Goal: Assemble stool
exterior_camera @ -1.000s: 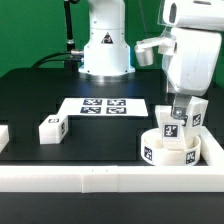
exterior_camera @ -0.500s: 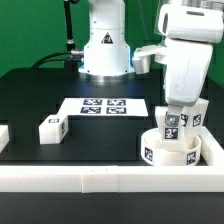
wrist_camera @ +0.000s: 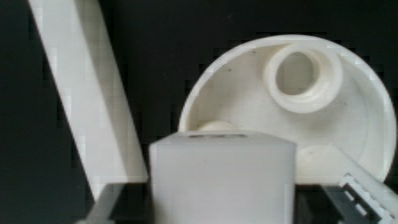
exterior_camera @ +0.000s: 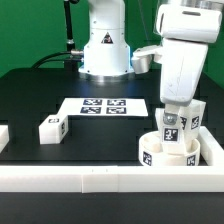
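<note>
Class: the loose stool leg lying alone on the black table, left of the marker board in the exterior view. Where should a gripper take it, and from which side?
I would grip the loose leg across its two long side faces, near mid-length, coming straight down from above. It lies flat on the table, those faces are flat and parallel, and nothing stands close beside it.

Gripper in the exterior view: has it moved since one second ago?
Yes. The gripper shifted slightly toward the exterior view's left, closer to the fixed robot base.

Bright even light, soft shadows, close leg (wrist_camera: 217, 170) blurred, whites washed out
</note>
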{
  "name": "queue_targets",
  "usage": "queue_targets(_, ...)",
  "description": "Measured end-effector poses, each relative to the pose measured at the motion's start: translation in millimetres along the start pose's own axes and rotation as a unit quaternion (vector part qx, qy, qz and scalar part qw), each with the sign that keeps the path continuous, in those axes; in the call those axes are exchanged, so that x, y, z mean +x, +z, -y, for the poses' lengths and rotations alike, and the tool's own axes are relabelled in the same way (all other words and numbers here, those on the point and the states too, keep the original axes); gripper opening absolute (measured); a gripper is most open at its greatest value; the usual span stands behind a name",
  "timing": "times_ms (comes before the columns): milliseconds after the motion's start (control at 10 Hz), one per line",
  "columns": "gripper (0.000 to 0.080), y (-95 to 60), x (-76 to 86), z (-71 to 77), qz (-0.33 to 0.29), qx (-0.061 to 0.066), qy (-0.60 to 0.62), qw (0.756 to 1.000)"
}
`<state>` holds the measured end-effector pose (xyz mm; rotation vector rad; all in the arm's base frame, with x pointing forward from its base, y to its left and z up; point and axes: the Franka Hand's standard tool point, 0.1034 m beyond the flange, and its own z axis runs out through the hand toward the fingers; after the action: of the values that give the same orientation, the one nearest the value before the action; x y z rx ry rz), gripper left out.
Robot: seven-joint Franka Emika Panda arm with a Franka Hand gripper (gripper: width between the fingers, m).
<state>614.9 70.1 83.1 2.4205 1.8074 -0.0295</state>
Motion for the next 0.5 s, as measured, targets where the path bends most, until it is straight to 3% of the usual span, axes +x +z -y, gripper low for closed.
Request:
queue_targets(200, 0.0333, -0.4, 5.2, 2.3, -0.003, 0.002, 0.163, 0.987)
queue_targets(500, 0.0334, -1.0, 15.9, 6.2, -0.013, 0.014, 0.398, 0.917)
